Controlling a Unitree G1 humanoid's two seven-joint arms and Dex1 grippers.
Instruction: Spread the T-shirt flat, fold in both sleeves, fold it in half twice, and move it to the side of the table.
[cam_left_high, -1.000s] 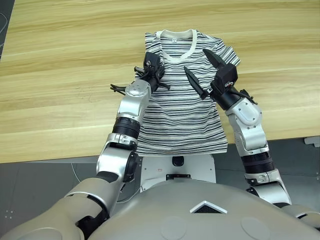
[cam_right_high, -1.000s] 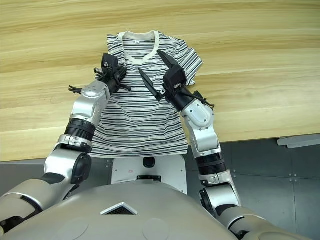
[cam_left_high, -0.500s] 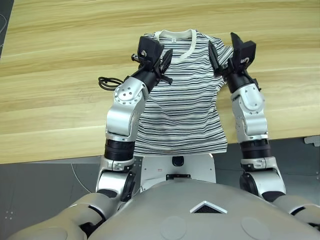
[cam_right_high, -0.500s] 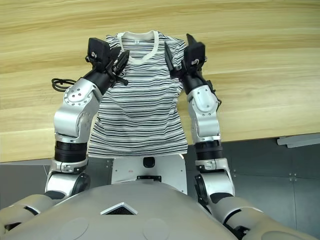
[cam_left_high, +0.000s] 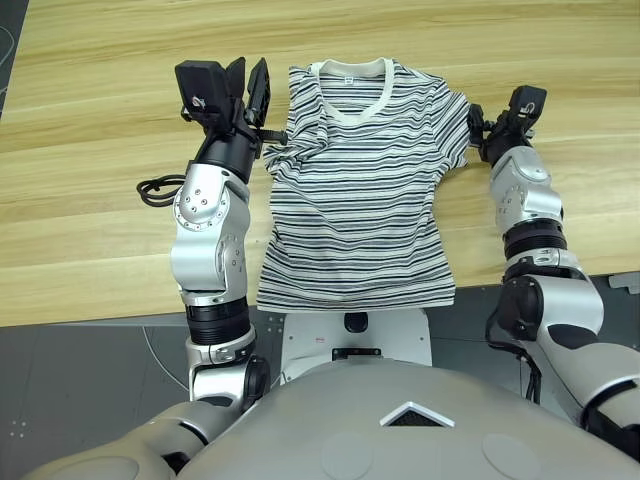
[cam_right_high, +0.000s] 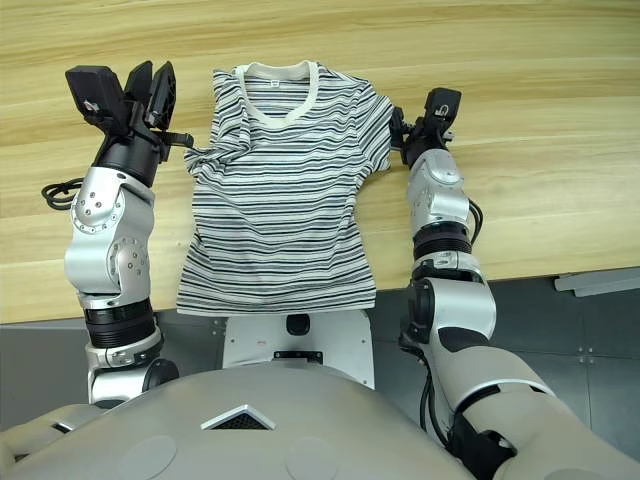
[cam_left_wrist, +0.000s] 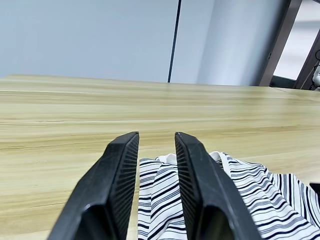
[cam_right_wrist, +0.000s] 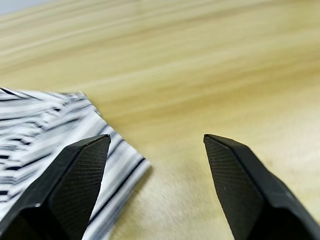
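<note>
The striped T-shirt (cam_left_high: 360, 200) lies face up on the wooden table (cam_left_high: 100, 100), collar away from me and hem at the near edge. Its right sleeve (cam_left_high: 458, 115) lies spread outward. The left sleeve (cam_left_high: 290, 150) is bunched and folded in over the shoulder. My left gripper (cam_left_high: 246, 90) is raised beside the left shoulder, its fingers a little apart and holding nothing; the left wrist view shows the shirt (cam_left_wrist: 240, 185) below the gripper (cam_left_wrist: 156, 137). My right gripper (cam_left_high: 497, 118) stands part open just past the right sleeve's edge (cam_right_wrist: 45, 120), over bare wood.
A black cable (cam_left_high: 160, 188) attached to my left arm loops out to its left. Bare wood stretches on both sides of the shirt and beyond the collar. The table's near edge (cam_left_high: 100, 315) runs under the hem, with grey floor below.
Both arms have swung outward from over the shirt's chest. The left gripper went to the left shoulder, the right gripper to the outer edge of the right sleeve.
</note>
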